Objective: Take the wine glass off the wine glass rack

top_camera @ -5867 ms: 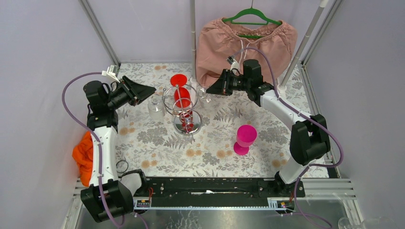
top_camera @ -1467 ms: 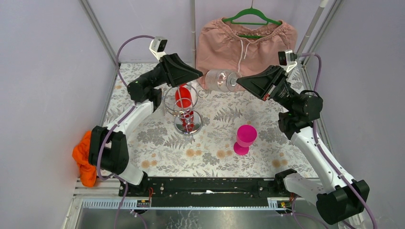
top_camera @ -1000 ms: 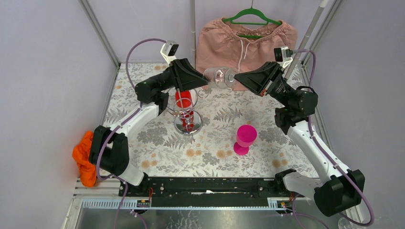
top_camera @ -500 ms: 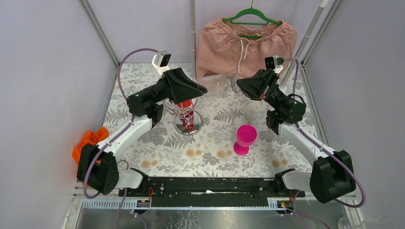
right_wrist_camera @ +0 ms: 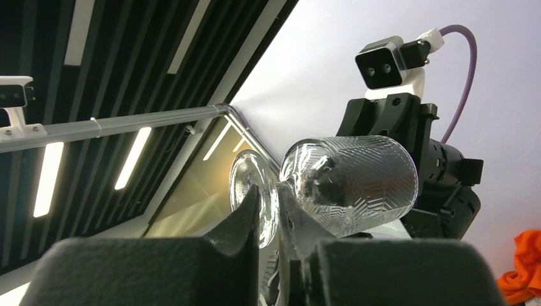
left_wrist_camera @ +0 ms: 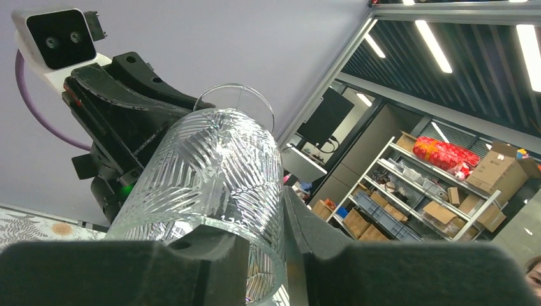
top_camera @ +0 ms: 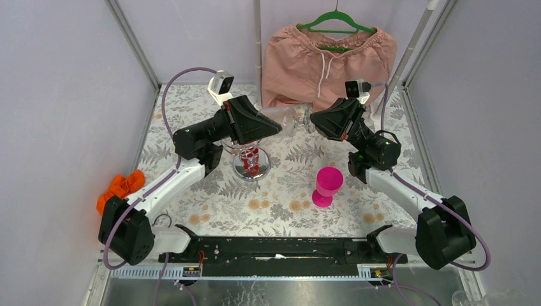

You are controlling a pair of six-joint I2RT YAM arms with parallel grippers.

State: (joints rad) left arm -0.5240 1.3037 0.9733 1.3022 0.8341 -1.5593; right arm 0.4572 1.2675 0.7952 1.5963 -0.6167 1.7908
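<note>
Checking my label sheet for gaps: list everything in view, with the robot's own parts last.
clear wine glass: one, clear cut glass, on its side in the air between the two hands
wine glass rack: one, chrome, mid-table under the left arm
red glass: one, red, at the rack, mostly hidden
pink cup: one, magenta, right of the rack
orange cloth: one, orange, left table edge
pink shorts: one, dusty pink, hanging at the back
green hanger: one, green, carrying the shorts
floral table cover: one, white and grey
left hand: black, at the glass's bowl, grip unclear
right hand: black, shut on the stem
</note>
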